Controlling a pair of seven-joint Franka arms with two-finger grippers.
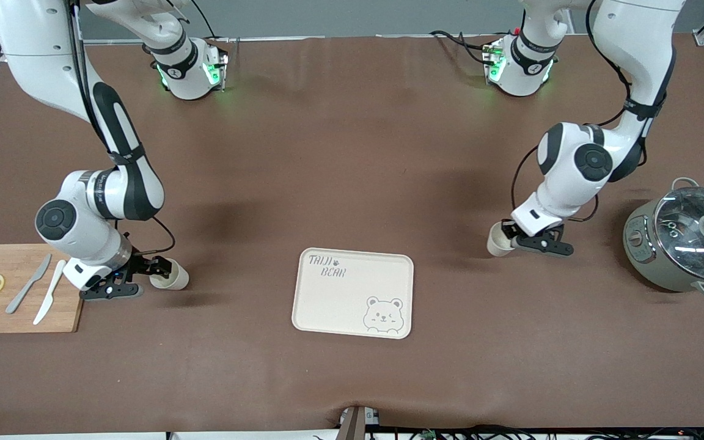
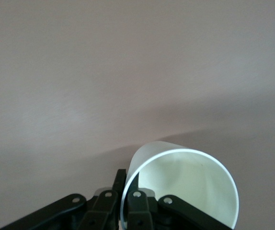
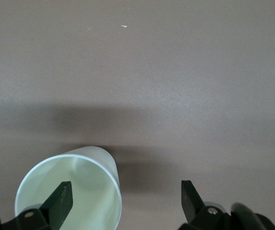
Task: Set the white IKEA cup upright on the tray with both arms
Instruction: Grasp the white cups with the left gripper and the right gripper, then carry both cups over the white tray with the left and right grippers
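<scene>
Nearest you, the tray [image 1: 352, 293] lies bare, awaiting both cups. The right gripper [image 1: 157, 267] stands spread, one finger inside the rim of its tipped cup [image 1: 170, 278], beside the cutting board [image 1: 19, 289], ready to pinch. Slightly farther up, your left gripper [image 1: 506, 235] is clamped on its cup [image 1: 498, 239], near the pot [image 1: 685, 238], already moving it.

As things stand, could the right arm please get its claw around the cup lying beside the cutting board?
Probably yes: the right claw is open at the cup, one finger already inside its mouth, nothing between.
</scene>
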